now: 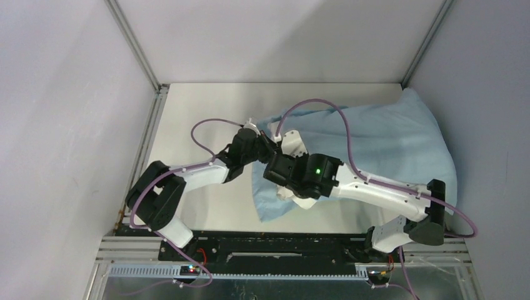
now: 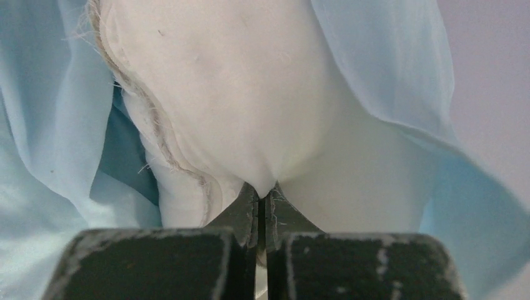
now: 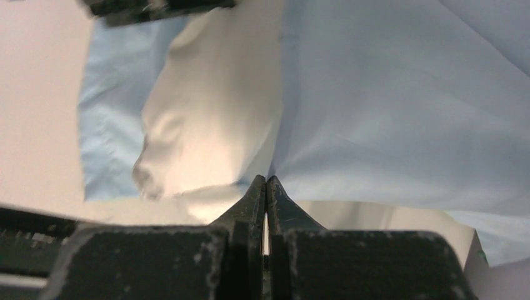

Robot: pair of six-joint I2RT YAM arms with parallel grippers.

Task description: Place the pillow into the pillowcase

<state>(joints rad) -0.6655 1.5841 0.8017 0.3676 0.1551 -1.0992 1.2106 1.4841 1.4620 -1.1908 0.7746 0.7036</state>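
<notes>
Two grippers are seen closed near the middle of the table [image 1: 200, 112]. The left gripper [image 2: 262, 192] is shut on a fold of the pillow [image 2: 250, 94], whose white end is seen uncovered at the left opening of the pillowcase [image 1: 387, 144]. The right gripper [image 3: 267, 184] is closed just at the line where the blue cloth meets the white one; which of the two is pinched cannot be told. The pillowcase is spread over the far right part of the table, and most of the pillow is hidden inside it.
</notes>
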